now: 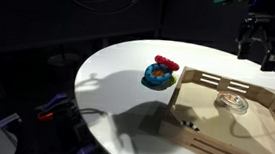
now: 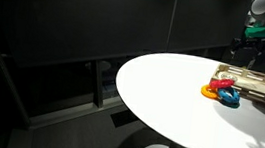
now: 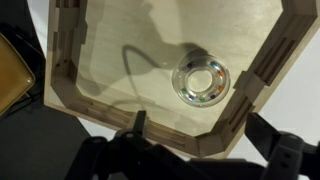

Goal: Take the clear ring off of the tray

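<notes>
Overhead, hangs well clear with jaws spread, empty. Sees ring [image 3: 203,82] flat in tray [image 3: 62,70], just right of centre in wrist view, near the 3 o'clock wall. Likely needs straight descent.

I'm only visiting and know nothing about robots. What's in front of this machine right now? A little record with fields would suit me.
Table: round, white top
Tray: light wood, low sides, resting on the table
Clear ring: lying flat inside the tray, near one side wall
Toy: red and blue rings stacked, on the table just outside the tray
End effector: up in the air above the tray, fingers apart, holding nothing
Job status: ring not yet picked up
</notes>
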You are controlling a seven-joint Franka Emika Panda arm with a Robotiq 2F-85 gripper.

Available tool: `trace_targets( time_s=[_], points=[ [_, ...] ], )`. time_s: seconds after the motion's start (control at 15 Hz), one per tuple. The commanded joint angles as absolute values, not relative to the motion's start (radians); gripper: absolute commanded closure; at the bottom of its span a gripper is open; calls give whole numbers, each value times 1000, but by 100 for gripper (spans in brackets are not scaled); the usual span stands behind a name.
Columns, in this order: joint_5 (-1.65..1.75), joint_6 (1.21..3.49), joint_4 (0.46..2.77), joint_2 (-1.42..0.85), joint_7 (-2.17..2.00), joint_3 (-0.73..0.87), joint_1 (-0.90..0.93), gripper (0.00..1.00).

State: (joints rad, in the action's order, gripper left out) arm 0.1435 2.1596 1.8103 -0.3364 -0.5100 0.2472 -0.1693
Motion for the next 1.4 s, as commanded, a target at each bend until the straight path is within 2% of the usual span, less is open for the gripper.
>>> trace_targets(
  time_s=[0.0, 1.33],
  points=[
    [124, 2083, 1767, -361, -456, 253, -180, 0],
    [56, 2222, 1730, -537, -466, 278, -209, 0]
  ],
)
